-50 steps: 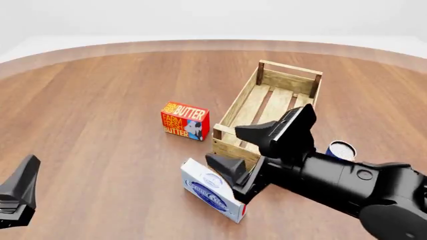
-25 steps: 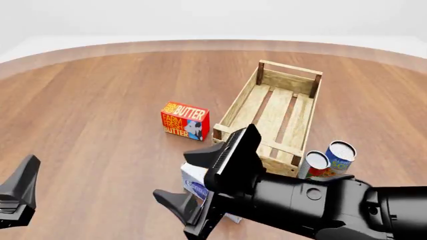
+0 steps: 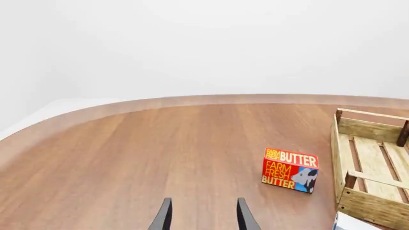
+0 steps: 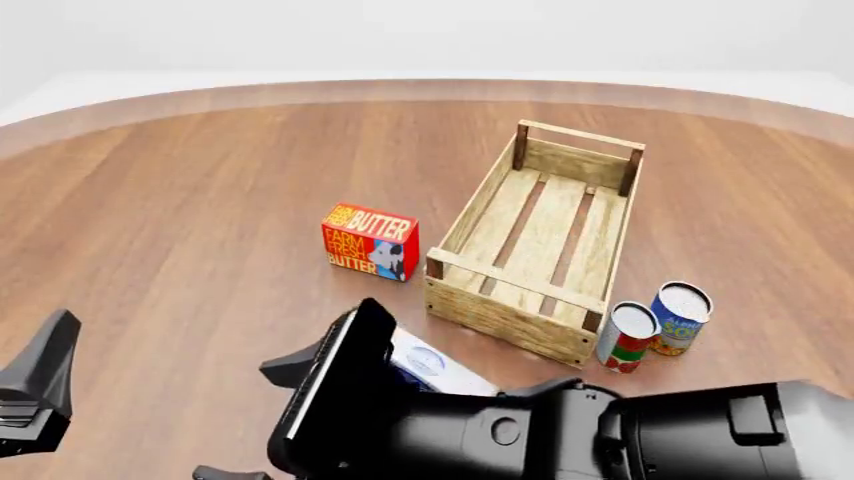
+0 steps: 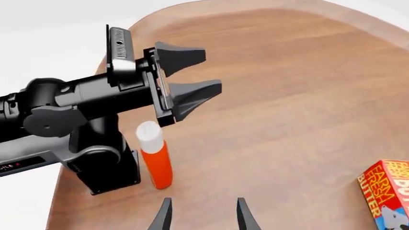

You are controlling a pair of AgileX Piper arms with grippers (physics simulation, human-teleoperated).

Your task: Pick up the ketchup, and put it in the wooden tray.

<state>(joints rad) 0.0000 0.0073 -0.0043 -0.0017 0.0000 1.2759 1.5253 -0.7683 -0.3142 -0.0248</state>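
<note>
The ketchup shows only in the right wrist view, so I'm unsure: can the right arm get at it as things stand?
Probably yes. The ketchup stands upright ahead of the open right gripper, with bare table between. The left gripper hangs above it and could crowd the approach.

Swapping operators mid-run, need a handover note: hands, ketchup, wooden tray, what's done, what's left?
Left hand: open, empty, over the table.
Right hand: open, empty, pointed toward the ketchup, not touching it.
Ketchup: upright on the table beside the left arm's base; seen only in the right wrist view, outside the front view.
Wooden tray: right of the butter box, no ketchup in it.
Done: nothing gripped yet.
Left: close in, grasp the ketchup, carry it to the wooden tray, release.
</note>
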